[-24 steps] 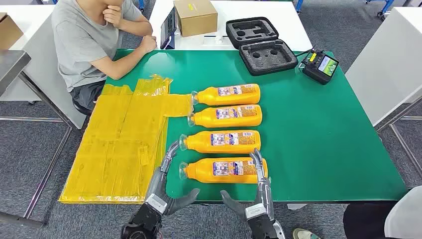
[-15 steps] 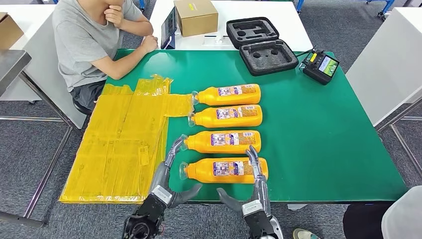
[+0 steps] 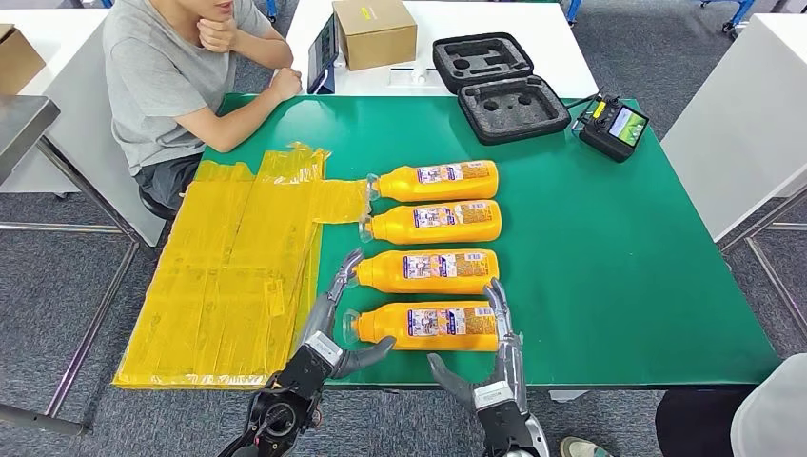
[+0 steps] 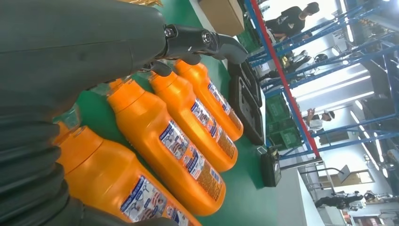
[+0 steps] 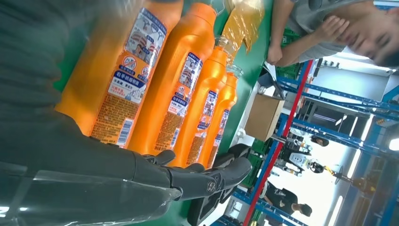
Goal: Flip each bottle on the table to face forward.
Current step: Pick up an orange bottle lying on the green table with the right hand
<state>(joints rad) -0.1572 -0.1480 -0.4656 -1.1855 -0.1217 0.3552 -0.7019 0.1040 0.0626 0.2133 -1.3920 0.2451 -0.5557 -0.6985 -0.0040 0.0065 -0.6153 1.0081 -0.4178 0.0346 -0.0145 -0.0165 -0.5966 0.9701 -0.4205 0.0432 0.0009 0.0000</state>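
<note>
Here, both hands, left hand (image 3: 328,328) and right hand (image 3: 495,352), spread beside the nearest bottle (image 3: 428,326); green table (image 3: 609,267); grey carpet (image 3: 38,286).

Both hands open, reaching forward side by side, nothing held.
Your left hand (image 3: 332,328) has its fingers (image 3: 343,276) stretched forward, thumb splayed inward toward the right hand. Your right hand (image 3: 490,357) mirrors it: fingers (image 3: 500,309) extended straight ahead, thumb angled in toward the left hand. Both silver forearms come up from below, the palms facing each other.
</note>
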